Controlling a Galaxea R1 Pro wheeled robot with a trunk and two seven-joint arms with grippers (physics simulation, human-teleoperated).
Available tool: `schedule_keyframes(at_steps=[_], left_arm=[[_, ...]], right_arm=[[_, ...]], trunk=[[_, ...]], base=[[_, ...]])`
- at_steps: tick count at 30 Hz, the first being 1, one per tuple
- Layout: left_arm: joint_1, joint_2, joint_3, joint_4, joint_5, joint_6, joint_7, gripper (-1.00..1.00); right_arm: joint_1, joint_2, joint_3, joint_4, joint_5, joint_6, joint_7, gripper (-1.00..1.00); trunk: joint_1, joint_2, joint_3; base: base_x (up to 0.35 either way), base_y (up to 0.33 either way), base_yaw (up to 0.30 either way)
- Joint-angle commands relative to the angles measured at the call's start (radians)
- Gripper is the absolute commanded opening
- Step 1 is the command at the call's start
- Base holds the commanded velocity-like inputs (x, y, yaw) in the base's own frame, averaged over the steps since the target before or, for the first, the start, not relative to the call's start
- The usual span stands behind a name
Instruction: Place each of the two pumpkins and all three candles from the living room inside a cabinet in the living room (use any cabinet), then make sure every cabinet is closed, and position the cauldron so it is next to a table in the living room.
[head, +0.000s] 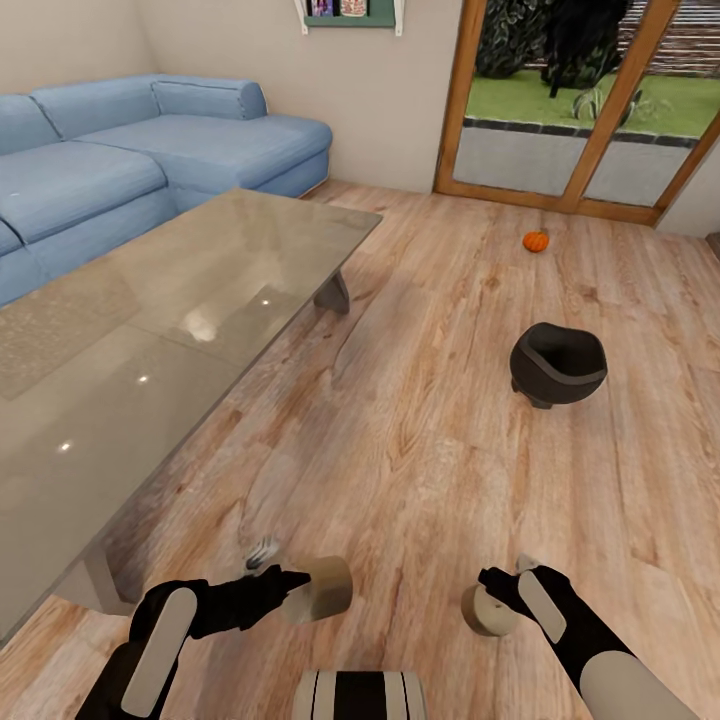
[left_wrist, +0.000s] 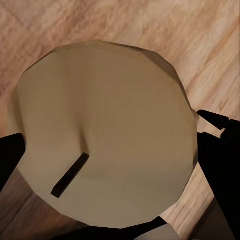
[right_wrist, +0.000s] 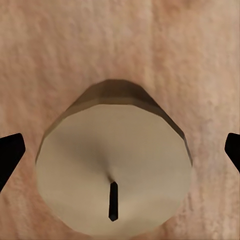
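Beige candle (head: 322, 590) gripped in left tool (head: 296, 581), right tool (head: 497, 590) straddling second candle (head: 486, 611), grip unclear, fingertips cut off

No text, label or number is legible — anywhere.

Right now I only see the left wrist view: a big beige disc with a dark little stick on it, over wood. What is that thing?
Observer: A candle, seen top-on. In the head view it points sideways, gripped in the left jaws.
Operator: Is it the only one?
Observer: No. A second candle sits between the right jaws, which are open on either side of it.
Operator: Anything farther out on the floor?
Observer: A black cauldron stands ahead to the right, with a small orange pumpkin beyond it.
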Motion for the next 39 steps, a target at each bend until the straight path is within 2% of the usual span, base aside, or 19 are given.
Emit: schedule_keyframes(at_steps=[1, 39], left_arm=[[0.000, 0.000, 0.000, 0.000, 0.002, 0.000, 0.000, -1.00], [-0.001, 0.001, 0.000, 0.000, 0.003, 0.000, 0.000, -1.00]], right_arm=[[0.000, 0.000, 0.000, 0.000, 0.000, 0.001, 0.000, 1.00], [-0.002, 0.006, 0.005, 0.015, 0.000, 0.003, 0.002, 1.00]], trunk=[[0.000, 0.000, 0.000], [0.001, -0.001, -0.008]], base=[[0.000, 0.000, 0.000], [0.000, 0.000, 0.000]])
